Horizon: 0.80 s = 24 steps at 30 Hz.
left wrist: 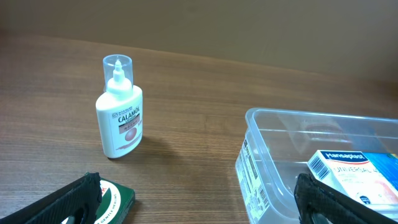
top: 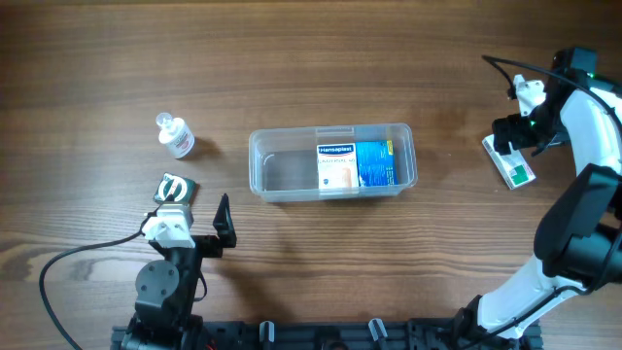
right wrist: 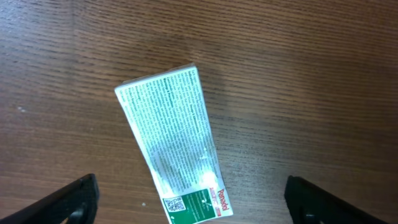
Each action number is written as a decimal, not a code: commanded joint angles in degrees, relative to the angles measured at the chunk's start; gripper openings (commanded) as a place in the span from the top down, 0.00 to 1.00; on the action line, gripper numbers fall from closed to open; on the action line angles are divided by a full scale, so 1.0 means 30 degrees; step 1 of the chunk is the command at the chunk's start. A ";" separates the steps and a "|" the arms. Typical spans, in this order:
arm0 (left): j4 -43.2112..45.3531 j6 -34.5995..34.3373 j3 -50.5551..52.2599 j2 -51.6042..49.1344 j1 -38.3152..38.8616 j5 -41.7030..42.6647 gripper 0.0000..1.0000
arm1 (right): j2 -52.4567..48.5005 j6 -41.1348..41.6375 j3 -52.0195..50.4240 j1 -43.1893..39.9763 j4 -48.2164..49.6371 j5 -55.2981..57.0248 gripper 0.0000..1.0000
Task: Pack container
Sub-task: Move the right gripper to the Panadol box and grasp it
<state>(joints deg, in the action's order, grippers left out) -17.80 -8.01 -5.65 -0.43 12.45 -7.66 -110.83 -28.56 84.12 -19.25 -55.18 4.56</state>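
Lying flat in the clear container — one Hansaplast box.

bottle: "CALAMOL"; blue box: "Hansaplast UNIVERSAL"; green-white box: "Panadol"

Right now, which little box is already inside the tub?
The blue-and-white plaster box; the green-and-white box and the dark green box both lie outside the tub.

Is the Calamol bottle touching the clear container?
Apart. The left wrist view shows bare table between the bottle and the container; the overhead view shows the same gap.
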 commanded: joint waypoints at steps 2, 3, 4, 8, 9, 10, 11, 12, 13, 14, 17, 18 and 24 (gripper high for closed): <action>-0.0015 -0.0044 0.0029 0.0015 0.0138 -0.0306 0.00 | -0.1654 0.0583 -0.0124 0.0066 0.0029 0.0175 0.07; -0.0015 -0.0036 0.0029 0.0015 0.0138 -0.0306 0.00 | -0.1727 0.0590 -0.0124 0.0066 0.0051 0.0131 0.07; -0.0015 -0.0036 0.0029 0.0015 0.0138 -0.0306 0.00 | -0.1858 0.0576 -0.0124 0.0066 0.0146 0.0029 0.07; -0.0015 -0.0036 0.0029 0.0015 0.0138 -0.0306 0.00 | -0.1996 0.0612 -0.0124 0.0066 0.0452 0.0036 0.07; -0.0015 -0.0036 0.0029 0.0015 0.0138 -0.0306 0.00 | -0.1996 0.0780 -0.0124 0.0066 0.0597 0.0029 0.07; -0.0022 -0.0036 0.0029 0.0015 0.0138 -0.0306 0.00 | -0.1996 0.0962 -0.0124 0.0066 0.0678 0.0029 0.06; -0.0015 -0.0036 0.0029 0.0015 0.0138 -0.0306 0.00 | -0.1996 0.1056 -0.0124 0.0066 0.0699 0.0022 0.06; -0.0022 -0.0044 0.0029 0.0015 0.0138 -0.0306 0.00 | -0.2069 0.1071 -0.0124 0.0066 0.0729 -0.0036 0.07; -0.0015 -0.0044 0.0029 0.0015 0.0138 -0.0306 0.00 | -0.2164 0.1093 -0.0124 0.0066 0.0743 -0.0044 0.07; -0.0015 -0.0044 0.0029 0.0015 0.0138 -0.0306 0.00 | -0.2295 0.1107 -0.0124 0.0066 0.0729 -0.0029 0.08; -0.0015 -0.0036 0.0029 0.0015 0.0138 -0.0306 0.00 | -0.2841 0.2084 -0.0124 0.0066 0.0699 0.0437 0.10; -0.0015 -0.0036 0.0029 0.0015 0.0138 -0.0306 0.00 | -0.3016 0.2484 -0.0124 0.0066 0.0692 0.0721 0.11; -0.0022 -0.0044 0.0029 0.0015 0.0138 -0.0306 0.00 | -0.3330 0.5217 -0.0117 0.0066 0.0736 0.1180 0.21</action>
<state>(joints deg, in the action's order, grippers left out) -17.80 -8.01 -5.65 -0.43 12.45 -7.68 -119.72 -20.03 83.85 -19.25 -53.19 6.55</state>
